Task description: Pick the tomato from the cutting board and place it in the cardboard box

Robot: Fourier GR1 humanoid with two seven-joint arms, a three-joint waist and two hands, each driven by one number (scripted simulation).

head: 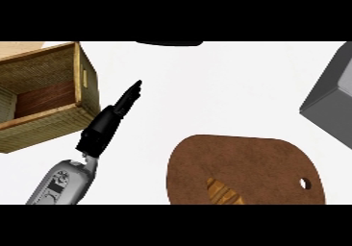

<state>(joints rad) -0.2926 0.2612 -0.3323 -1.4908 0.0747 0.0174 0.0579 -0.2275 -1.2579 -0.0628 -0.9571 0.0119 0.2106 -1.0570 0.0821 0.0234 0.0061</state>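
Note:
The cardboard box (pixel 85 81) stands open at the far left, its reddish-brown floor showing and nothing visible inside. A round brown cutting board (pixel 243 158) lies at the lower middle, cut off by the view's lower edge, with a small hole near its right rim. A yellowish striped patch (pixel 223 192) shows on its near part. No tomato shows anywhere. My left hand (pixel 107 122) rises from the lower left just right of the box's near corner, open, its fingers straight and pointing up and right, holding nothing. My right hand is out of view.
A grey box-like object (pixel 335 101) fills the right edge. A dark shape (pixel 168 43) peeks in at the top middle. White counter lies between the box and the board.

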